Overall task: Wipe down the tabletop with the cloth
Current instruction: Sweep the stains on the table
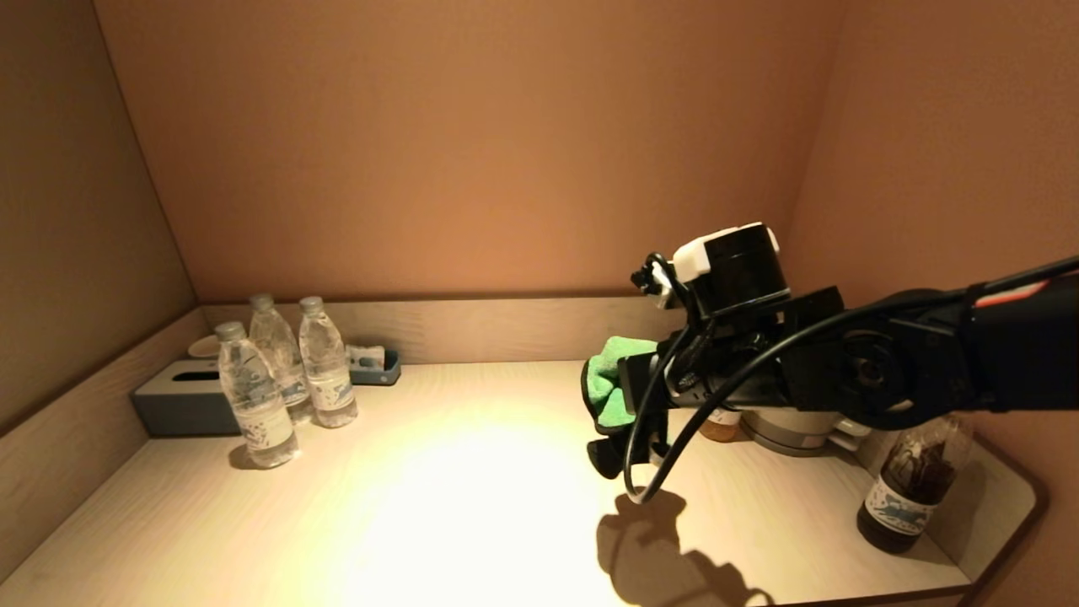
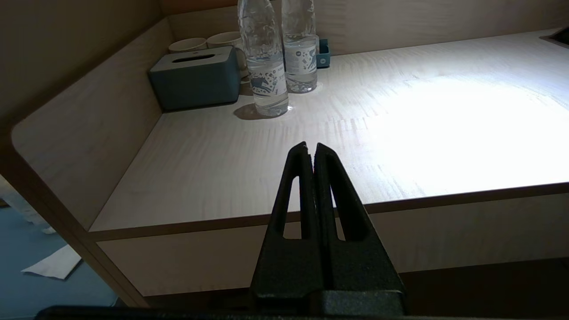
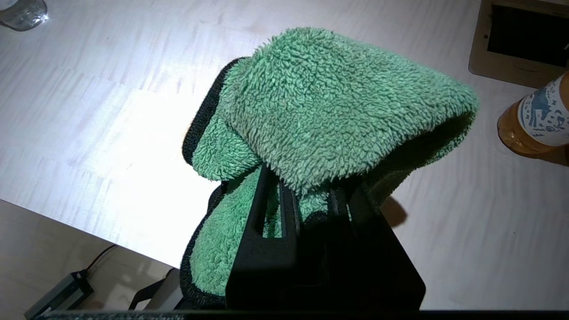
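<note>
1. cloth (image 3: 329, 106) hangs in the air above the tabletop (image 1: 438, 506), right of its middle, pinched in the right gripper (image 3: 311, 191), whose fingers are closed on its folds
2. step in hand looks like the carry; wiping is not yet begun, since the cloth is apart from the wood
3. next move calls for lowering until the pile presses flat, then sweeping toward the bottles (image 1: 287, 371)
4. cloth is bunched, draped over the fingertips; long axis runs roughly down
5. left gripper (image 2: 311, 151) is parked off the front edge, fingers closed, empty
</note>
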Available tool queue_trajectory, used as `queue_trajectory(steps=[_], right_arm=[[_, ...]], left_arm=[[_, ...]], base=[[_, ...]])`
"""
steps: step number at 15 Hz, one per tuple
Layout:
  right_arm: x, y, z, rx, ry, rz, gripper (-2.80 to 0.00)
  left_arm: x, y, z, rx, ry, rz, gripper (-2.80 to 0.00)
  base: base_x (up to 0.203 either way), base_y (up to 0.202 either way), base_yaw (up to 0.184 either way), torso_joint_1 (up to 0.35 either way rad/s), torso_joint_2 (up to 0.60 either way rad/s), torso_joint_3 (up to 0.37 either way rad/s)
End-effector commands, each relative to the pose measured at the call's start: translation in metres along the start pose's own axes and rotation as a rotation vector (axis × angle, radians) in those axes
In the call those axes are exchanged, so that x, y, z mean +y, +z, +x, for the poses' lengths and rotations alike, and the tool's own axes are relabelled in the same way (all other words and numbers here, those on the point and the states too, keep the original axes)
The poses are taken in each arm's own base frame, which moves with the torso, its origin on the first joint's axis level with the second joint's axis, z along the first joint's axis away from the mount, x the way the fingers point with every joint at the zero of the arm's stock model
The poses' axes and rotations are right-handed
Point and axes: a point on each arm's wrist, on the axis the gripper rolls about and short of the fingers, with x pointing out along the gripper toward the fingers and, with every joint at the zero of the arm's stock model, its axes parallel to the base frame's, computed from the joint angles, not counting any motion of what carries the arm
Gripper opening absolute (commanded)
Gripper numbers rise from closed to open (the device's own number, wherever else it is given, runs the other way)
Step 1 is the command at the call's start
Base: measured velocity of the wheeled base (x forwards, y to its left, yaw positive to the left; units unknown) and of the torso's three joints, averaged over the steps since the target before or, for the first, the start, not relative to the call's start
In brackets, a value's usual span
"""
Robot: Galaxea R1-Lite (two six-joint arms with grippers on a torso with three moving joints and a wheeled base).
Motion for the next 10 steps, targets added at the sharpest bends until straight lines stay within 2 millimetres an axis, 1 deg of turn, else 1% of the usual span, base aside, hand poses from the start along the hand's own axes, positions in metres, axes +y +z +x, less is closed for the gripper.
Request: queue_trajectory(steps=[1, 2, 3, 4, 5, 7, 8, 9, 10], right_arm=[[0.018, -0.002, 0.007, 0.012, 0.040, -0.029, -2.80], [0.028, -0.004, 0.014, 0.024, 0.062, -0.046, -2.80], [0.029, -0.004, 0.014, 0.024, 0.064, -0.047, -2.80], [0.035, -0.004, 0.019, 0.031, 0.077, -0.056, -2.80], [0.046, -0.010, 0.034, 0.061, 0.094, -0.072, -2.80], [0.067, -0.015, 0.053, 0.085, 0.130, -0.098, -2.80], [0.078, -0.019, 0.066, 0.102, 0.145, -0.113, -2.80], [0.087, -0.019, 0.072, 0.101, 0.162, -0.124, -2.80], [0.096, -0.024, 0.083, 0.117, 0.173, -0.133, -2.80]], left_arm=[[0.000, 0.000, 0.000, 0.000, 0.000, 0.000, -2.80], [0.000, 0.000, 0.000, 0.000, 0.000, 0.000, -2.80], [0.000, 0.000, 0.000, 0.000, 0.000, 0.000, -2.80], [0.000, 0.000, 0.000, 0.000, 0.000, 0.000, -2.80], [0.000, 0.000, 0.000, 0.000, 0.000, 0.000, -2.80], [0.000, 0.000, 0.000, 0.000, -0.001, 0.000, -2.80], [0.000, 0.000, 0.000, 0.000, 0.000, 0.000, -2.80], [0.000, 0.000, 0.000, 0.000, 0.000, 0.000, -2.80], [0.000, 0.000, 0.000, 0.000, -0.001, 0.000, -2.80]], base=[[0.000, 0.000, 0.000, 0.000, 0.00, 0.000], [0.000, 0.000, 0.000, 0.000, 0.00, 0.000], [0.000, 0.000, 0.000, 0.000, 0.00, 0.000], [0.000, 0.000, 0.000, 0.000, 0.00, 0.000], [0.000, 0.000, 0.000, 0.000, 0.00, 0.000], [0.000, 0.000, 0.000, 0.000, 0.00, 0.000], [0.000, 0.000, 0.000, 0.000, 0.00, 0.000], [0.000, 0.000, 0.000, 0.000, 0.00, 0.000], [0.000, 0.000, 0.000, 0.000, 0.00, 0.000]])
